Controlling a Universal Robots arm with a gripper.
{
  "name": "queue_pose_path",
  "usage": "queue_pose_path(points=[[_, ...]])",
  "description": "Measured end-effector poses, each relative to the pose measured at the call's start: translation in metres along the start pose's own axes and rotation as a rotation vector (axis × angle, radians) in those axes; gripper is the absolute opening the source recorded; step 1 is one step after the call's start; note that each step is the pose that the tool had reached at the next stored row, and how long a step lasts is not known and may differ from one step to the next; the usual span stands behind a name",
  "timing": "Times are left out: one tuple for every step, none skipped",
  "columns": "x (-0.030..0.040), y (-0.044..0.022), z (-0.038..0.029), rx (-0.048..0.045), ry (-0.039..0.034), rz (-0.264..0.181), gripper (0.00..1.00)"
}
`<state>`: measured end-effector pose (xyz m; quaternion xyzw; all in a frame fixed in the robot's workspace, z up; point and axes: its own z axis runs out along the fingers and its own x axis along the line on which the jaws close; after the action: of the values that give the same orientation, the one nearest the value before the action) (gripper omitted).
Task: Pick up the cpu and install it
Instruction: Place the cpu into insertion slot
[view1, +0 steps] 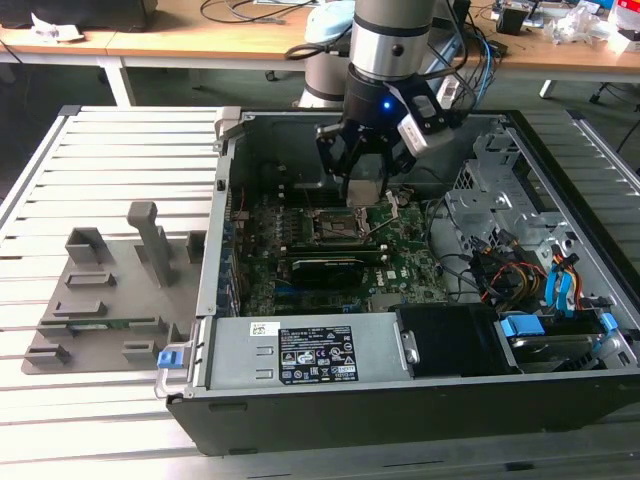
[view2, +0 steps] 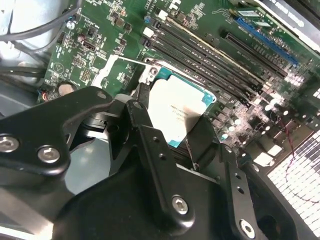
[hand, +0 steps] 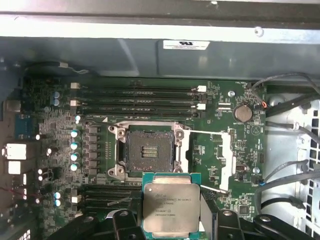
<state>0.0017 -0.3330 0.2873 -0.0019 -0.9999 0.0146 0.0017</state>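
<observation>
The cpu (hand: 171, 207) is a flat square chip with a pale silver top and a teal edge. My gripper (hand: 172, 222) is shut on it, one black finger (view2: 142, 125) on each side. In the second wrist view the cpu (view2: 175, 107) hangs tilted above the green motherboard (view2: 100, 55). The open black socket (hand: 148, 150) lies empty on the board, a short way beyond the chip and apart from it. In the exterior view my gripper (view1: 362, 195) hovers inside the open computer case, just above the socket (view1: 338, 228).
Memory slots (hand: 137, 97) run beside the socket. A metal drive cage (view1: 510, 200) and loose cables (view1: 500, 270) crowd the case on the exterior view's right. The power supply (view1: 300, 350) lines the case's near wall. A grey fixture tray (view1: 110, 290) sits outside, on the exterior view's left.
</observation>
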Motion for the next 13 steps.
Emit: queue_pose_path(points=[[0.0000, 0.0000, 0.0000, 0.0001, 0.0004, 0.013, 0.55], [0.0000, 0.0000, 0.0001, 0.0003, 0.0008, 0.027, 0.55], [0.0000, 0.0000, 0.0001, 0.0007, 0.0013, 0.046, 0.55], [0.0000, 0.0000, 0.0002, 0.0009, 0.0017, 0.060, 0.55], [0.0000, 0.0000, 0.0002, 0.0013, 0.0022, 0.078, 0.55], [0.0000, 0.0000, 0.0002, 0.0016, 0.0027, 0.095, 0.55], [0.0000, 0.0000, 0.0003, 0.0022, 0.0033, 0.117, 0.55], [0.0000, 0.0000, 0.0003, 0.0026, 0.0038, 0.132, 0.55], [0.0000, 0.0000, 0.0003, 0.0029, 0.0041, 0.141, 0.55], [0.0000, 0.0000, 0.0004, 0.0031, 0.0043, 0.150, 0.55], [0.0000, 0.0000, 0.0004, 0.0037, 0.0048, 0.167, 0.55], [0.0000, 0.0000, 0.0005, 0.0045, 0.0053, 0.184, 0.55], [0.0000, 0.0000, 0.0005, 0.0049, 0.0057, 0.201, 0.55]])
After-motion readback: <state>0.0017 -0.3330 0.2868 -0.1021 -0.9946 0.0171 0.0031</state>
